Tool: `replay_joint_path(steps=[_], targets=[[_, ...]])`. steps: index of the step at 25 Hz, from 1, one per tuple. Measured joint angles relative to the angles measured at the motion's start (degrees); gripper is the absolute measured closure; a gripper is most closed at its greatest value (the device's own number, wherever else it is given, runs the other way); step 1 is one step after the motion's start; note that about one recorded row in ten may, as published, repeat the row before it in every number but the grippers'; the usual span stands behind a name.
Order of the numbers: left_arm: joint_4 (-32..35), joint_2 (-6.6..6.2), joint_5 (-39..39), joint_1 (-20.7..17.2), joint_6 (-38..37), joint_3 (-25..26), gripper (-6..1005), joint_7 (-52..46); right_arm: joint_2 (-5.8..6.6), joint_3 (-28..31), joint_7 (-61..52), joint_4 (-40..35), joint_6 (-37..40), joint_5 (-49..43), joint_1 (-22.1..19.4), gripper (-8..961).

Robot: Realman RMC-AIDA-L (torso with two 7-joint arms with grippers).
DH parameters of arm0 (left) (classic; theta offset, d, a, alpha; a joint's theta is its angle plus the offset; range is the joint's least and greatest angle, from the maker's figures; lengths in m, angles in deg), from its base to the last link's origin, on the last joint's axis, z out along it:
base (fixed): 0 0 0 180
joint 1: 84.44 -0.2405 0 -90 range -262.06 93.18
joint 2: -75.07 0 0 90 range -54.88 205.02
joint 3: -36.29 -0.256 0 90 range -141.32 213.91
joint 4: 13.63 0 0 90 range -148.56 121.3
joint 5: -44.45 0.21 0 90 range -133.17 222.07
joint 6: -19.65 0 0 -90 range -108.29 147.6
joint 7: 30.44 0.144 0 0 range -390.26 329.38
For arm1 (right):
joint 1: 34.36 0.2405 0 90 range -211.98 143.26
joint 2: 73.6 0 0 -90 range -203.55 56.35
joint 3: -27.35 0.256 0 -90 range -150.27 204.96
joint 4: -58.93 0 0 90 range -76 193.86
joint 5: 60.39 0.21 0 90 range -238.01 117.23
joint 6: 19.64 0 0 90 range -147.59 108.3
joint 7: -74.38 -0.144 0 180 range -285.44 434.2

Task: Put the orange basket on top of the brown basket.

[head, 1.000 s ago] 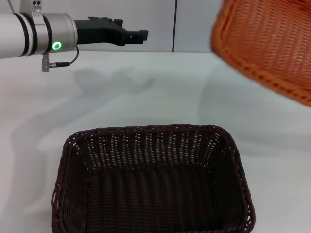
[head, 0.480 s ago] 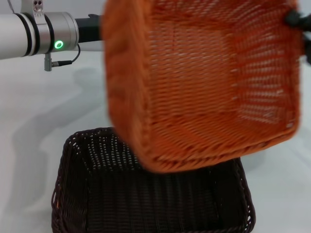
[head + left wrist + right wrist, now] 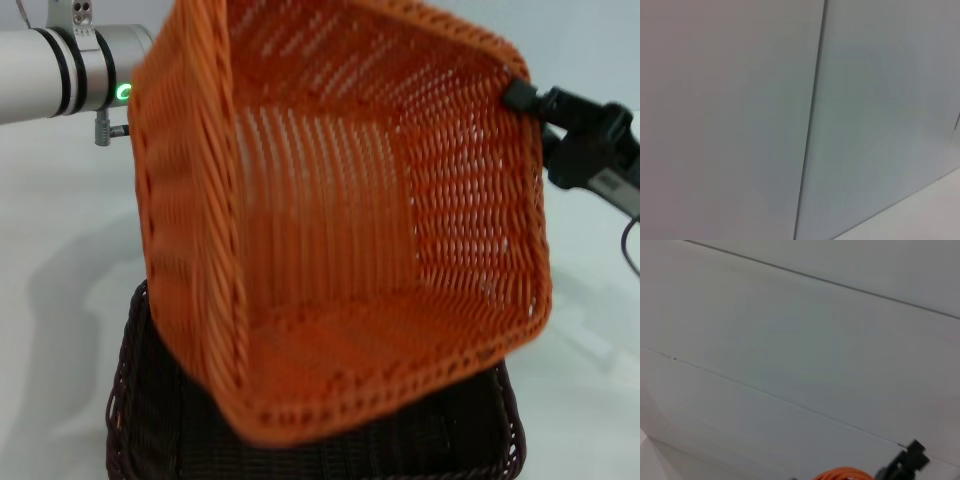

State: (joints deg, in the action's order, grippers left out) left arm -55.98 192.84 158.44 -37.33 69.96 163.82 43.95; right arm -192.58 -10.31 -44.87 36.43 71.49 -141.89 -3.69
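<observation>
Hanging: the orange basket (image 3: 340, 215) is held up in the air, steeply tilted so its open inside faces the head camera, and it fills most of that view.
Orange basket place: above and in front of the brown basket, hiding most of it; the lower braided rim overlaps the dark rim in the picture, and whether the two touch cannot be told.
Brown basket (image 3: 135, 420): sits upright on the counter at the near middle, with only its left wall, near rim, near part of the inside floor and right near side showing past the orange weave.
Right gripper (image 3: 530, 102): at the right of the scene, its black fingers closed onto the orange basket's right rim near the far corner, carrying the basket by that edge.
Right wrist view: a sliver of orange rim (image 3: 842, 473) and a black finger tip beside it, with pale panelled wall behind.
Left arm (image 3: 60, 70): stretched across the far left, silver with a green lit ring, well apart from both baskets' work; its gripper is hidden behind the orange basket, so the state of its fingers cannot be told.
Left wrist view: only grey wall panels with a seam, and a white surface in the lower right corner.
Counter (image 3: 60, 250): plain white.
Writing: no brand, label or lettering is readable.
</observation>
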Motion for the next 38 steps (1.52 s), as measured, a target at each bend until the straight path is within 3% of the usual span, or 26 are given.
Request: replay_joint_path(steps=[12, 19, 24, 30, 34, 37, 38], targets=[[0.6, 0.01, 0.0, 0.9, -0.9, 0.0, 179, 0.3, 0.09, -7.5, 2.7, 3.5, 0.4, -0.4, -2.5, 708], [1.6, 0.08, -0.2, 1.4, -1.2, 0.0, 200, 0.7, 0.52, -7.8, 2.1, 2.8, 0.4, -0.5, -3.7, 703], [1.6, 0.09, -1.4, 1.0, -0.8, 0.0, 233, 0.7, 0.75, -7.8, 0.9, 1.9, 0.4, -0.5, -4.8, 524], [1.6, 0.09, -1.8, 0.9, -0.6, 0.0, 234, 0.7, 2.50, -7.7, -0.5, 1.7, 1.2, -0.5, -5.6, 261], [1.6, 0.09, -2.1, 0.9, -0.8, 0.0, 233, 0.7, 4.03, -5.8, -0.7, -0.2, 1.9, -0.2, -7.7, 167], [1.6, 0.09, -3.1, 0.8, -0.9, 0.0, 233, 0.9, 5.63, 1.2, 2.7, -3.3, 1.3, 0.0, -11.0, 120], [1.6, 0.09, -3.5, 0.7, -0.9, 0.0, 233, 1.1, 5.63, 1.2, 2.7, -3.3, 1.3, 0.0, -11.0, 120]])
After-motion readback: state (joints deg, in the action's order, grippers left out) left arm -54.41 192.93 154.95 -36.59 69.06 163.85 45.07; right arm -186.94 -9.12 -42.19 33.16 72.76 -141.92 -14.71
